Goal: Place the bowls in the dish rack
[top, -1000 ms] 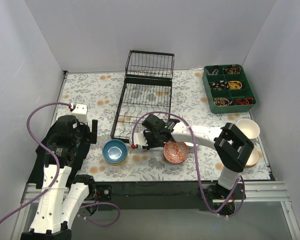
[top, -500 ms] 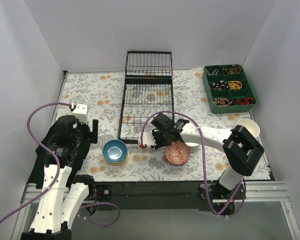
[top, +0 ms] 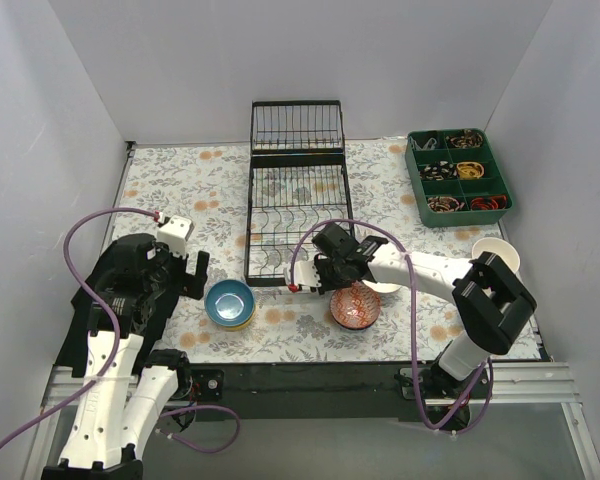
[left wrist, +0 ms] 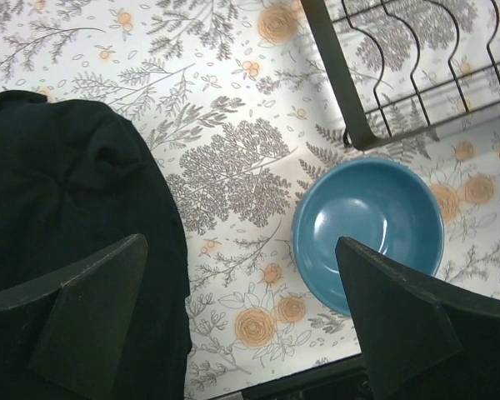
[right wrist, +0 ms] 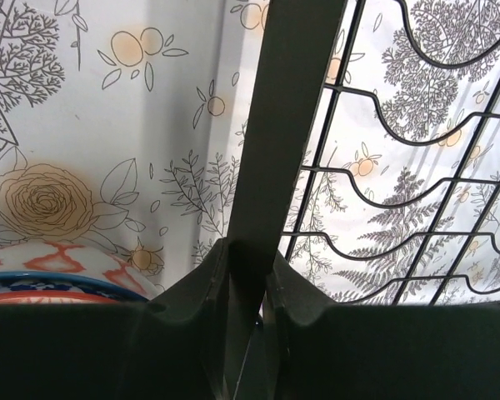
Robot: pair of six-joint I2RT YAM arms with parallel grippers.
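Observation:
The black wire dish rack (top: 252,215) lies on the floral table with its hinged grid end at the back and no bowls in it. My right gripper (top: 330,272) is shut on the near right part of its frame; in the right wrist view the frame bar (right wrist: 287,125) runs between my closed fingers (right wrist: 248,267). A red-patterned bowl (top: 354,305) sits just in front of that gripper and shows in the right wrist view (right wrist: 58,267). A blue-inside bowl (top: 229,303) sits near the rack's near left corner. My left gripper (top: 195,272) is open beside it (left wrist: 368,231), empty (left wrist: 242,333).
A white bowl (top: 496,254) stands at the right edge behind my right arm. A green compartment tray (top: 458,177) with small items is at the back right. A dark cloth under my left arm (left wrist: 75,208) fills the left of the left wrist view. White walls enclose the table.
My right gripper has dragged the rack's near end to the right, so the rack now lies straighter. My left arm has moved right, towards the blue bowl.

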